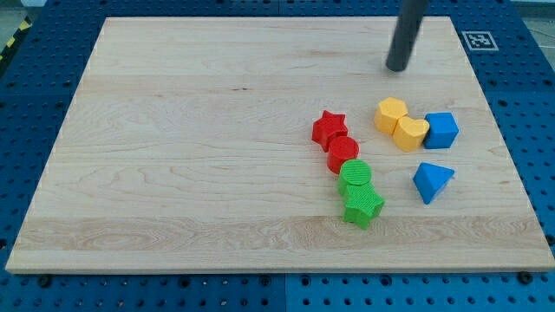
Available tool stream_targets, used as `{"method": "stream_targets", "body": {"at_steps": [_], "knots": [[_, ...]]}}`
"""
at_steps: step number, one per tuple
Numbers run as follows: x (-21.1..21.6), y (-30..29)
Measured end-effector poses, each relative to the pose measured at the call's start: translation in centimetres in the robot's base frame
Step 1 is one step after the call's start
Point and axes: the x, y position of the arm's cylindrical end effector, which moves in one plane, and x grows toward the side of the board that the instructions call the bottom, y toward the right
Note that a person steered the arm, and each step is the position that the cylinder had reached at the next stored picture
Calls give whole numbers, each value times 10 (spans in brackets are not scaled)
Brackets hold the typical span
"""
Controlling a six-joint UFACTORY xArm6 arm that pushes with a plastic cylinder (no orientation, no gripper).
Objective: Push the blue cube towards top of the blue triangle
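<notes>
Green star (363, 208) lies nearest the lens, far below the bare rod's tip (398, 68), which grips nothing, while the blue cube (441, 130), below-right of it and touching a yellow heart (411, 133), above the blue triangle (432, 181), looks light, rigid, best pushed flat-faced.

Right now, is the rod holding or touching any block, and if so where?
Nothing is held. My tip rests on bare board toward the view's top, apart from every block; the nearest are the yellow blocks and blue cube below it.
</notes>
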Motion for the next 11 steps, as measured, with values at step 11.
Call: {"method": "stream_targets", "body": {"at_steps": [11], "knots": [[118, 52]]}}
